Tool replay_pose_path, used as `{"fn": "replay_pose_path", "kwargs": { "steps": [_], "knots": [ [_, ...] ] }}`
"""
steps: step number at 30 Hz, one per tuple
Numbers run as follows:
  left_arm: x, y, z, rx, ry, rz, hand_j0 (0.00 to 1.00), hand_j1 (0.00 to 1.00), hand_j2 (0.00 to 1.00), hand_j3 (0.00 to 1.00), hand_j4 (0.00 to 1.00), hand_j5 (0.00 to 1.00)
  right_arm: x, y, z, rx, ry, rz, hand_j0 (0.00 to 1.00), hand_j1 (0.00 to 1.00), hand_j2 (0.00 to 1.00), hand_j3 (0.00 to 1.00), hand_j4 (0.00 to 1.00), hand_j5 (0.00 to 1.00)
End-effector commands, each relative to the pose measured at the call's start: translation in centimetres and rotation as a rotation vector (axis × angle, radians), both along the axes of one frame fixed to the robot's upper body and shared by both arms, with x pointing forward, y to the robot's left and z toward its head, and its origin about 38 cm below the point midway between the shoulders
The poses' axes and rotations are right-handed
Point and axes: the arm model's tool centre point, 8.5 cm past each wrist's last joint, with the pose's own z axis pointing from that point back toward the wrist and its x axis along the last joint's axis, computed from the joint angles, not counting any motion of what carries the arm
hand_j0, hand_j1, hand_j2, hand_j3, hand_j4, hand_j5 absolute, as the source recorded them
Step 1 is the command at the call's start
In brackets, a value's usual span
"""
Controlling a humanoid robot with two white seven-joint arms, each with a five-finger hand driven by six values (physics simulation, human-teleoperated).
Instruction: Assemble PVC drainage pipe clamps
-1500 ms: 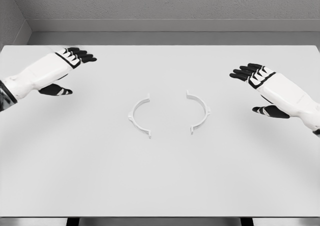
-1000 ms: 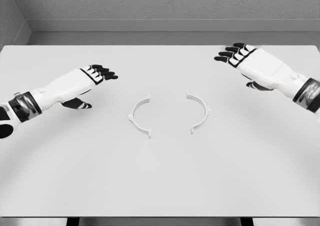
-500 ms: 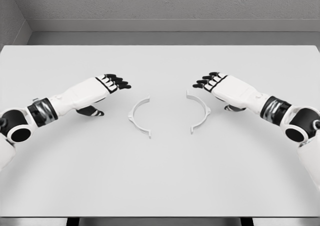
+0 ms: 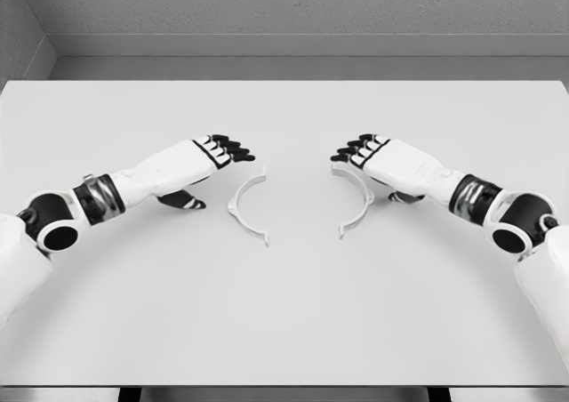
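Two white half-ring clamp pieces lie flat on the white table [image 4: 284, 313], their open sides facing each other. The left clamp half [image 4: 245, 206] sits just right of my left hand [image 4: 220, 153], whose black fingers are stretched out flat above the piece's upper end and hold nothing. My right hand [image 4: 360, 151] hovers over the upper end of the right clamp half [image 4: 356, 208], fingers also extended, with nothing in them. A gap of bare table separates the two halves.
A grey wall runs along the table's far edge [image 4: 284, 80]. Both forearms slope in from the lower sides of the picture.
Both hands have moved inward from the table's outer sides toward the middle, ending close above the upper ends of the clamp halves. The clamp halves have not moved.
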Motion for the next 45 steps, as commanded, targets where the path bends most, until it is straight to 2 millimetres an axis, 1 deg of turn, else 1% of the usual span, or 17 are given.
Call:
{"fn": "replay_pose_path", "kwargs": {
  "steps": [1, 4, 17, 23, 24, 31, 38, 41, 42, 45],
  "knots": [
    [0.0, -0.3, -0.1, -0.010, 0.006, -0.004, 1.00, 1.00, 1.00, 1.00, 1.00, 1.00, 0.0, 0.4, -0.1, 0.007, 0.005, 0.007, 1.00, 1.00, 1.00, 1.00, 1.00, 1.00],
    [0.1, -0.5, 0.1, -0.011, 0.002, -0.006, 1.00, 1.00, 1.00, 1.00, 1.00, 1.00, -0.1, 0.7, 0.0, 0.011, 0.001, 0.012, 1.00, 1.00, 1.00, 1.00, 1.00, 1.00],
    [0.0, -2.3, -0.1, -0.043, 0.006, -0.030, 1.00, 1.00, 1.00, 1.00, 1.00, 1.00, -0.1, 1.1, 0.1, 0.017, -0.002, 0.020, 1.00, 1.00, 1.00, 1.00, 1.00, 1.00],
    [0.0, -2.3, -0.1, -0.044, 0.007, -0.030, 1.00, 1.00, 1.00, 1.00, 1.00, 1.00, -0.1, 1.3, 0.1, 0.021, -0.002, 0.022, 1.00, 1.00, 1.00, 1.00, 1.00, 1.00],
    [0.0, -2.3, -0.1, -0.044, 0.007, -0.030, 1.00, 1.00, 1.00, 1.00, 1.00, 1.00, 0.1, 1.6, 0.5, 0.025, -0.011, 0.024, 1.00, 1.00, 1.00, 1.00, 1.00, 1.00],
    [-0.1, -2.9, -0.2, -0.057, 0.008, -0.037, 1.00, 1.00, 1.00, 1.00, 1.00, 1.00, 0.0, 2.4, 0.2, 0.023, -0.005, 0.041, 1.00, 1.00, 1.00, 1.00, 1.00, 1.00],
    [-0.1, -4.3, -0.1, -0.080, 0.005, -0.052, 1.00, 1.00, 1.00, 1.00, 1.00, 1.00, 0.4, 2.5, 0.5, 0.024, -0.010, 0.041, 1.00, 1.00, 1.00, 1.00, 1.00, 1.00],
    [-0.2, -4.5, 0.0, -0.084, 0.001, -0.058, 1.00, 1.00, 1.00, 1.00, 1.00, 1.00, 0.4, 2.5, 0.5, 0.024, -0.010, 0.041, 1.00, 1.00, 1.00, 1.00, 1.00, 1.00],
    [-0.2, -5.1, 0.1, -0.096, 0.000, -0.064, 1.00, 1.00, 1.00, 1.00, 1.00, 1.00, 0.5, 2.5, 0.5, 0.023, -0.010, 0.040, 1.00, 1.00, 1.00, 1.00, 1.00, 1.00],
    [-0.3, -5.7, 0.1, -0.107, -0.001, -0.071, 1.00, 1.00, 1.00, 1.00, 1.00, 1.00, 0.8, 2.5, 0.2, 0.018, -0.001, 0.038, 1.00, 1.00, 1.00, 1.00, 1.00, 1.00]
  ]
}}
